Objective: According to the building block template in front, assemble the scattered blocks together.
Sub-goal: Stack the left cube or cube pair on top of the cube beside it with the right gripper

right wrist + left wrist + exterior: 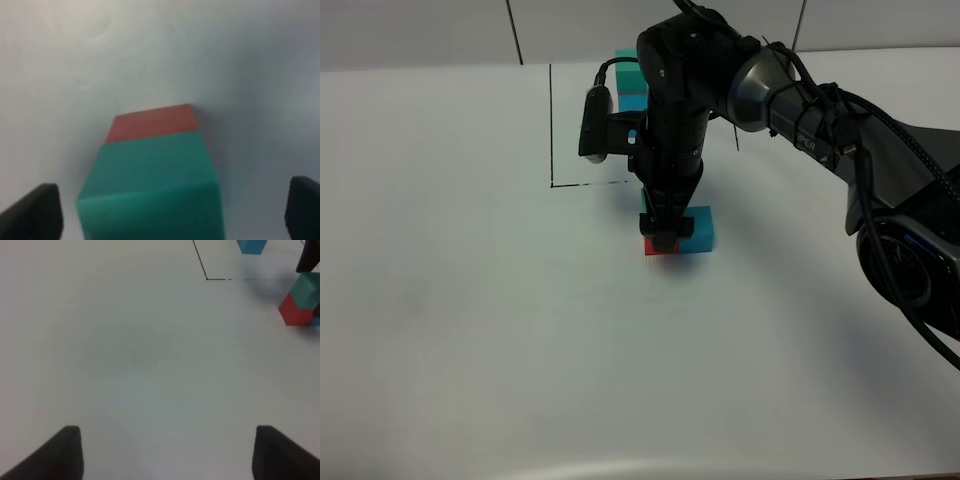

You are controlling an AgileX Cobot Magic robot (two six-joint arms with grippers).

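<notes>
**Visitor:** Where is the right tool [665,232]?

**Onlooker:** It is at the centre of the white desk [470,300], pointing straight down from the black right arm [760,90], which reaches in across the middle. Its fingers [35,210] are spread wide on either side of the teal-green cube [150,185], with a gap on each side. Nothing is clamped.

**Visitor:** And the other loose cubes?

**Onlooker:** The red cube [655,247] touches the teal-green one, though I cannot tell whether it is under it or beside it. The blue cube [700,228] lies against the red, to its right in the high view. All three huddle just outside the black lines [552,130] drawn on the desk, on the near side.

**Visitor:** The template?

**Onlooker:** The template [630,85] stands inside those lines at the far edge. It is a teal-green cube joined to a blue one, partly hidden behind the arm.

**Visitor:** The left tool?

**Onlooker:** The left tool [167,455] hangs over bare desk, well apart from the cubes. Its fingers are apart and hold nothing.
</notes>
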